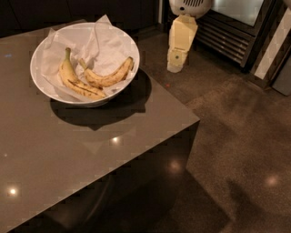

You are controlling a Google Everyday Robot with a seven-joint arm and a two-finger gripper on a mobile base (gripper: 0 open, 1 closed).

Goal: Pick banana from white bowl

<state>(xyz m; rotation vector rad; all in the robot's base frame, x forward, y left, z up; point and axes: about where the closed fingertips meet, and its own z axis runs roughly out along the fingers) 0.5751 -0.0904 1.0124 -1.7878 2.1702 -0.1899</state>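
Hanging beyond the far right edge of the worktop (68,150), the end effector (175,66) pointed downward over the dark floor (236,136). It sat to the right of the white bowl (119,88) and apart from it, touching nothing. Whether the end effector was apart or together could not be told from this view. Above it, a rounded white arm housing (191,5) showed at the top of the frame, with a slatted panel (227,36) behind it to the right.

The white bowl stood on the worktop near its far corner, casting a dark shadow toward the front. Crumpled white paper (104,45) lined the bowl and rose above its rim at the back. The banana (109,78), dull yellow with brown mottling, lay on the paper in the right half of the bowl. It curved upward, with its browned end near the right rim. A second banana (72,81), brighter and with a long stem pointing to the back, lay in the left half. The lower ends of the two fruits met near the bowl's middle. Small bright reflections dotted the glossy worktop and the floor.
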